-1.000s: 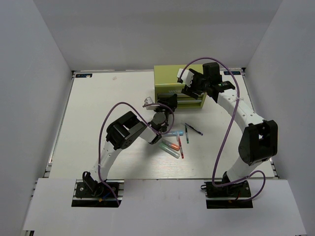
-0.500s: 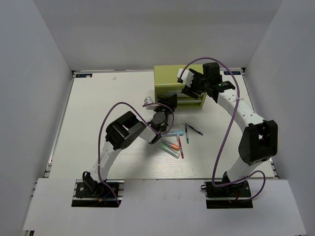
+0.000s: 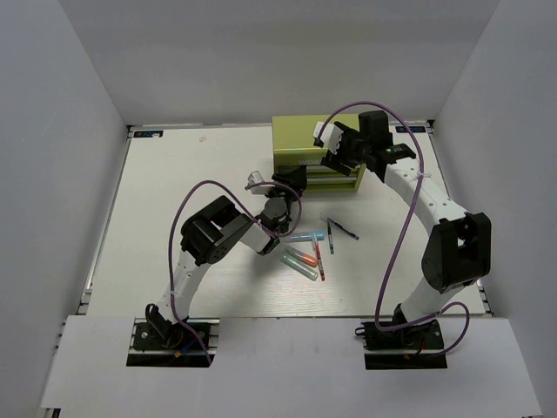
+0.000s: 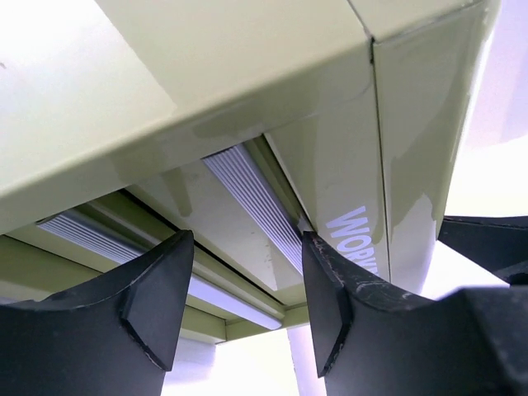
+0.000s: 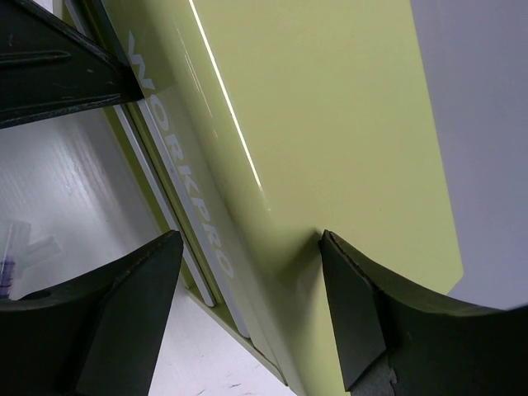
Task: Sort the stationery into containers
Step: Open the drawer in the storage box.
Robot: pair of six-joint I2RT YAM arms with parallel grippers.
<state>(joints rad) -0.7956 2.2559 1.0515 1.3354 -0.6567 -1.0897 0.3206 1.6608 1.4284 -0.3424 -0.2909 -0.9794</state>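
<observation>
Left gripper (image 4: 246, 239): I see its fingers apart in front of a ridged drawer pull (image 4: 256, 198) on the chest (image 3: 296, 135), nothing clamped
Right gripper (image 5: 249, 238): fingers spread wide over the chest's top front edge, holding nothing
Pens and highlighters (image 3: 312, 252): loose on the table (image 3: 174, 174), near the chest's front

We see a white rectangular tabletop (image 3: 174, 183), pale grey walls (image 3: 278, 61) on three sides, white panel (image 3: 287, 370) along near edge.

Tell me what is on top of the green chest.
Only the right gripper hangs over the chest's top, jaws open; contact unclear. The part beneath it is covered.
</observation>
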